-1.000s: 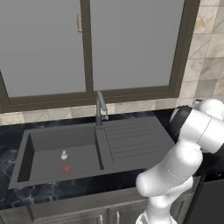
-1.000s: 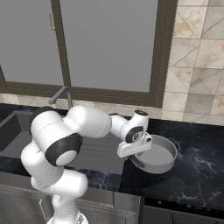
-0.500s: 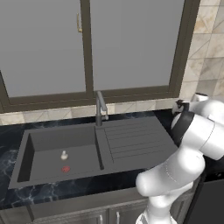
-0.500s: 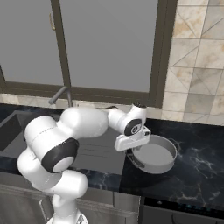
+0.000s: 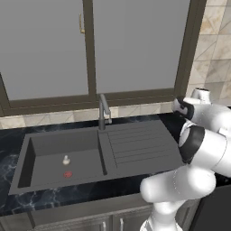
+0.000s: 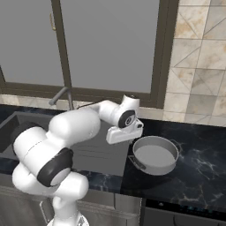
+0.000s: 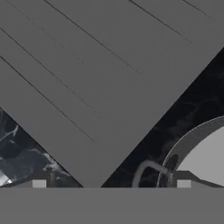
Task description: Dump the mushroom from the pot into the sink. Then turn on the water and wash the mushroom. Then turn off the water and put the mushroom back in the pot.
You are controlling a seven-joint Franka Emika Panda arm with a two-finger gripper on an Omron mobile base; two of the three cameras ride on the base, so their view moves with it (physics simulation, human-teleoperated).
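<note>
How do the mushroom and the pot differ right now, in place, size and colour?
The mushroom is tiny and pale beige; the pot is wide, round and grey metal. The mushroom stands in the sink basin; the pot sits on the dark counter right of the drainboard, empty. Both rest untouched.

The ribbed drainboard (image 7: pixel 96 74) of the sink spreads across the upper left as a flat grey sheet, its thin grooves running diagonally. Past its slanted edge lies black marbled counter (image 7: pixel 183 105), which shows again at the lower left corner. At the lower right sits the grey pot (image 7: pixel 192 144), its rim curving in from the edge and its loop handle (image 7: pixel 146 168) pointing toward the drainboard
</note>
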